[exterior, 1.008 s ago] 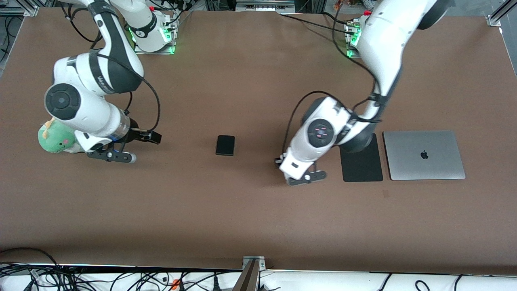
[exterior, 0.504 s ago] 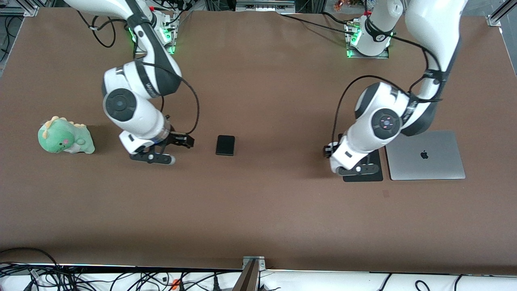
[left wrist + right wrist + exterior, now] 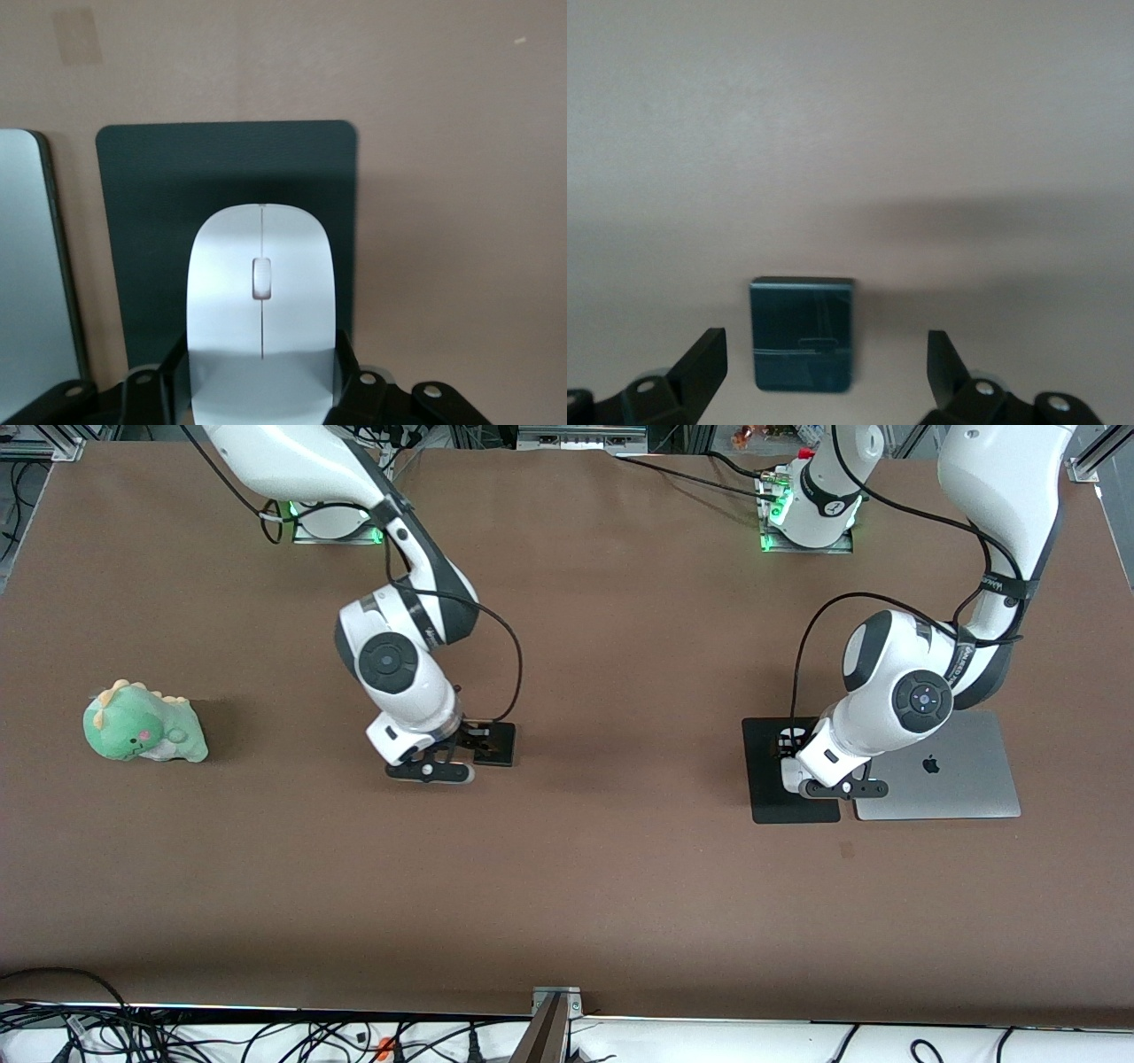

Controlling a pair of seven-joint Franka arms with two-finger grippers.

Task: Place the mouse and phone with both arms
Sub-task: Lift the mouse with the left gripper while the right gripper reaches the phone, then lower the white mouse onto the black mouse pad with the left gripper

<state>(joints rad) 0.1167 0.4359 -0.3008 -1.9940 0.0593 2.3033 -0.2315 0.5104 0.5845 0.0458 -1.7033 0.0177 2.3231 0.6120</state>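
The white mouse (image 3: 261, 283) sits between the fingers of my left gripper (image 3: 261, 376), which is shut on it. That gripper (image 3: 788, 757) holds it over the black mouse pad (image 3: 766, 797); the wrist hides most of the mouse in the front view. The black phone (image 3: 802, 335) lies flat on the brown table. My right gripper (image 3: 824, 345) hangs open just above it, one finger on each side and neither touching it. In the front view the right gripper (image 3: 469, 744) covers part of the phone (image 3: 501, 746).
A closed silver laptop (image 3: 939, 779) lies beside the mouse pad, toward the left arm's end. A green plush dinosaur (image 3: 142, 726) sits toward the right arm's end of the table. Cables run along the table's near edge.
The right gripper has swung from beside the plush dinosaur to over the phone. The left gripper has carried the mouse from bare table to over the mouse pad.
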